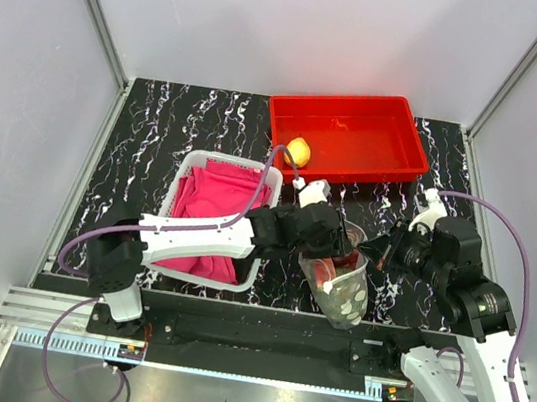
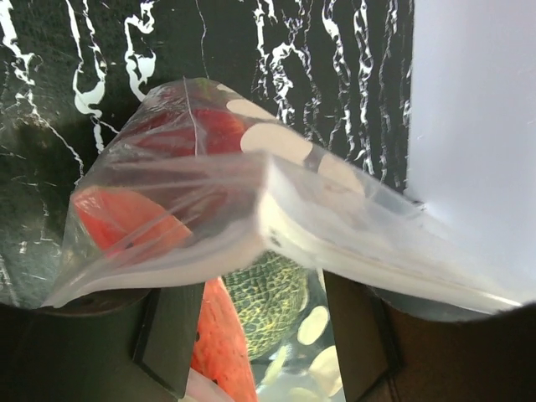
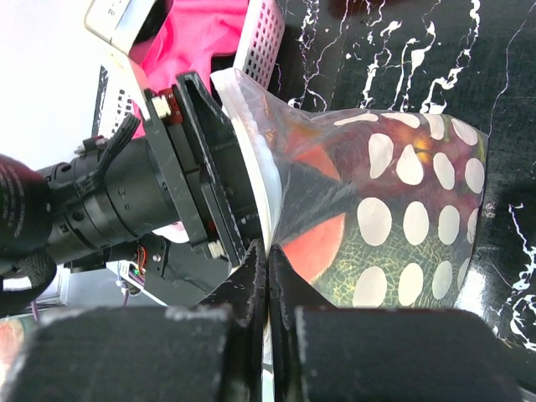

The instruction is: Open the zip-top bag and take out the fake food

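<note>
Clear, crinkly plastic printed with pale round dots forms the zip-top bag (image 3: 394, 193), which is found between the two arms, near the front edge of the black, white-veined table (image 1: 157, 134). Some fake food (image 3: 318, 247) is seen through its film. A red watermelon slice (image 2: 117, 222) and a green melon (image 2: 268, 301) with a netted skin can be made out. A darker red piece (image 2: 205, 134) is also seen, though its shape cannot be made out. The thick whitish zip strip (image 2: 335, 218) of the bag is stretched across the left wrist view.

The right tool (image 3: 267, 260) is pressed together on the bag's rim, with only the thin film pinched between its dark pads. The left tool (image 2: 264, 293) is set against the bag from the other side. Its black fingers (image 2: 172, 335) are seen apart, with the bag and the melon between them. The bag is not yet clamped there.

At the far side of the table a red plastic tray (image 1: 369, 140), rectangular with a raised rim, is placed. One yellow lemon (image 1: 299, 151) is lying in its near left corner. To the left of the bag a white basket (image 1: 229, 159) with perforated walls is set, and it is filled with crumpled pink cloth (image 1: 213, 203).
</note>
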`<control>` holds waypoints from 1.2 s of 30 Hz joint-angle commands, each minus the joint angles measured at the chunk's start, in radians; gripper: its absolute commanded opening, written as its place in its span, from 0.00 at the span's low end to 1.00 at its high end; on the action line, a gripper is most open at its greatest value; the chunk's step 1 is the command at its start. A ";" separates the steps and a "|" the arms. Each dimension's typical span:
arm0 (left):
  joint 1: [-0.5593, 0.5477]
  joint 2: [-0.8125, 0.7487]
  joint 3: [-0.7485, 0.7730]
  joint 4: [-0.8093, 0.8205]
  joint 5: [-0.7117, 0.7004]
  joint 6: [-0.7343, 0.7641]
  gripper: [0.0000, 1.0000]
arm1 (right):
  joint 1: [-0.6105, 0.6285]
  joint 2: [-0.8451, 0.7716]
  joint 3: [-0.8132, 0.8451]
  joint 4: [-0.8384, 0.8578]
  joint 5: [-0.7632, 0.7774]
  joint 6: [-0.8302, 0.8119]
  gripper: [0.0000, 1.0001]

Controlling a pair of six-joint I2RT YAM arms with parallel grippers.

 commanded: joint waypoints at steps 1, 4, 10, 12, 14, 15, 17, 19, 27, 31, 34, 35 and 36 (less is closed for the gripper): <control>-0.030 -0.018 0.049 -0.003 -0.062 0.121 0.60 | 0.003 -0.006 -0.002 0.047 -0.030 -0.023 0.00; -0.047 -0.035 0.081 -0.019 -0.075 0.227 0.60 | 0.003 -0.008 0.000 0.042 -0.030 -0.032 0.00; -0.058 -0.050 0.141 -0.106 -0.031 0.419 0.60 | 0.003 -0.006 -0.002 0.033 -0.028 -0.041 0.00; -0.058 -0.024 0.185 -0.172 0.016 0.448 0.61 | 0.003 -0.003 -0.003 0.033 -0.031 -0.041 0.00; -0.058 -0.014 0.195 -0.197 0.055 0.457 0.61 | 0.003 -0.006 -0.002 0.035 -0.039 -0.042 0.00; -0.058 -0.007 0.192 -0.197 0.072 0.460 0.62 | 0.003 -0.008 0.001 0.035 -0.039 -0.042 0.00; -0.058 0.003 0.207 -0.224 0.060 0.471 0.62 | 0.002 -0.011 0.012 0.039 -0.044 -0.042 0.00; -0.059 0.009 0.219 -0.255 0.041 0.500 0.63 | 0.003 -0.014 0.029 0.050 -0.047 -0.050 0.00; -0.052 0.046 0.334 -0.387 0.035 0.660 0.67 | 0.003 -0.051 0.069 0.082 0.065 -0.079 0.00; -0.050 0.059 0.360 -0.468 0.029 0.670 0.63 | 0.003 -0.052 0.053 0.087 0.050 -0.073 0.00; -0.050 0.062 0.350 -0.497 0.026 0.658 0.62 | 0.003 -0.051 0.037 0.087 0.038 -0.069 0.00; -0.052 0.063 0.345 -0.503 0.023 0.644 0.62 | 0.003 -0.051 0.032 0.087 0.035 -0.067 0.00; -0.052 0.059 0.337 -0.507 0.021 0.640 0.62 | 0.003 -0.051 0.029 0.085 0.032 -0.065 0.00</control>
